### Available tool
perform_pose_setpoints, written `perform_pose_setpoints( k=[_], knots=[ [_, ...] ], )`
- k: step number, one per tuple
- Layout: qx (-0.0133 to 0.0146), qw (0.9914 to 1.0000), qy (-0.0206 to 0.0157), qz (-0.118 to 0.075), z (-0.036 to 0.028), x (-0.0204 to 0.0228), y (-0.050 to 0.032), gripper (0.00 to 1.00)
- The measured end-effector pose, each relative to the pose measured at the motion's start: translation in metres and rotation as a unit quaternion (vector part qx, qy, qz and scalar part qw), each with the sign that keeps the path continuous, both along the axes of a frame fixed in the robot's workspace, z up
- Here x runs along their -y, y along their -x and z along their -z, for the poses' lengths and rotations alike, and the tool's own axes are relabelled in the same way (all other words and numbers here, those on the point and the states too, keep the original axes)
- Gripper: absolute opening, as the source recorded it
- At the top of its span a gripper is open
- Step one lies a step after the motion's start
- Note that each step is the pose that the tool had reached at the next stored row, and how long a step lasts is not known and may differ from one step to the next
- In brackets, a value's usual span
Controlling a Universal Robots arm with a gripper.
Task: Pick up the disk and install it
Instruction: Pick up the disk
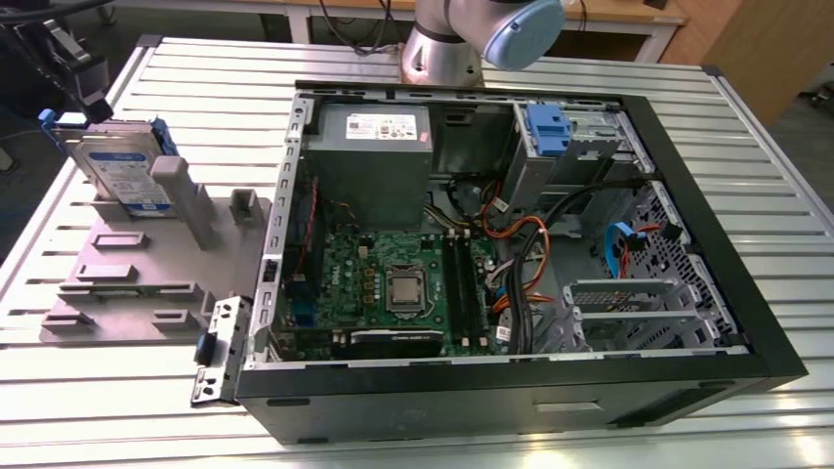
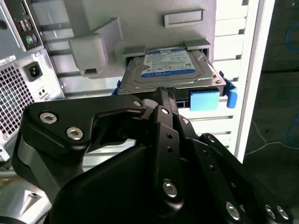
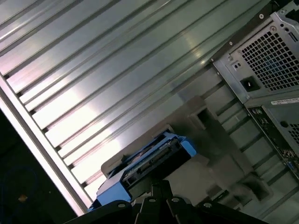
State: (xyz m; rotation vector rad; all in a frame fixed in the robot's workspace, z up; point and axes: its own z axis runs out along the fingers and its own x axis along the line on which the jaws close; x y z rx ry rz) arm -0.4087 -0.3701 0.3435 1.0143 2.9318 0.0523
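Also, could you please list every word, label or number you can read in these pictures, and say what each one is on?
No text here can be read.
On the disk, the white-and-blue label: print too small to read.
On the grey power supply, the white sticker: blurred.
On the green motherboard: markings too small to read.

disk [image 1: 120, 171] in fixture [image 1: 144, 264] | case [image 1: 495, 396] on the exterior view's right
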Motion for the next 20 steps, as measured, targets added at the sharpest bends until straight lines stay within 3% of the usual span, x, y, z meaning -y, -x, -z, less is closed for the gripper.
perform_pose_setpoints(
  k=[6, 20],
  knots=[
    [-0.0001, 0.99889, 0.0000, 0.047, 0.0002, 0.0000, 0.0000, 0.11],
    [-0.0001, 0.99901, 0.0000, 0.045, 0.0002, 0.0000, 0.0000, 0.11]
  ],
)
